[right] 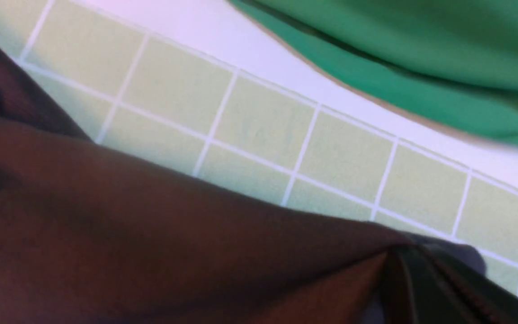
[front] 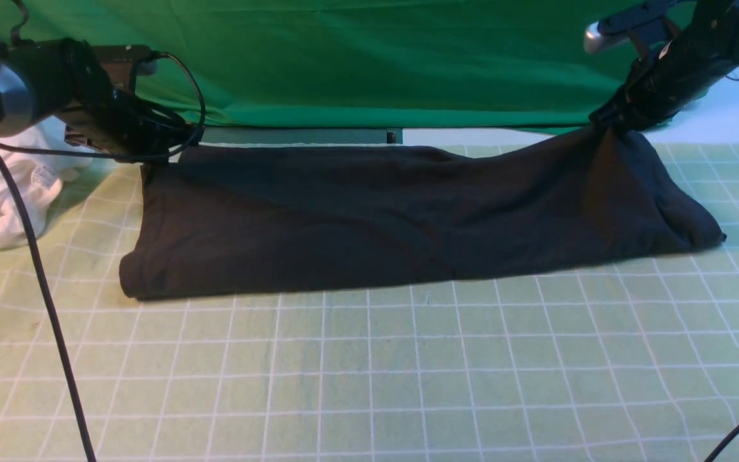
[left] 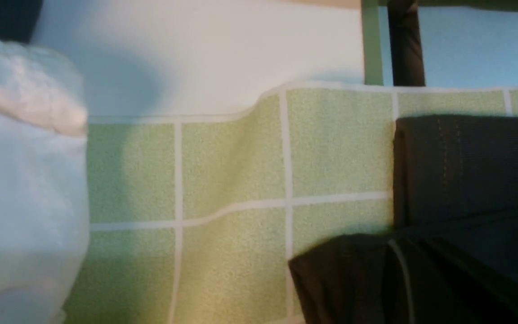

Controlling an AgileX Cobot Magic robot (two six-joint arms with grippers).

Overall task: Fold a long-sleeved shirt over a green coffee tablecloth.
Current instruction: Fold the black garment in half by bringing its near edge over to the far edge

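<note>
A black shirt [front: 408, 218], folded into a long band, lies across the far half of the checked tablecloth [front: 369, 372] on the counter [front: 472, 136]. The left jaws are closed on its far left corner, low over the cloth. The right jaws pinch its far right corner, holding it lifted in a peak. A white garment [front: 4, 186] sits just left.

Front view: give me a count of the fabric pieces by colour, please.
Black: 1, the shirt
White: 1, the bunched garment
Pale green with white grid: 1, the tablecloth
Deep green: 1, the backdrop cloth
Total: 4
</note>
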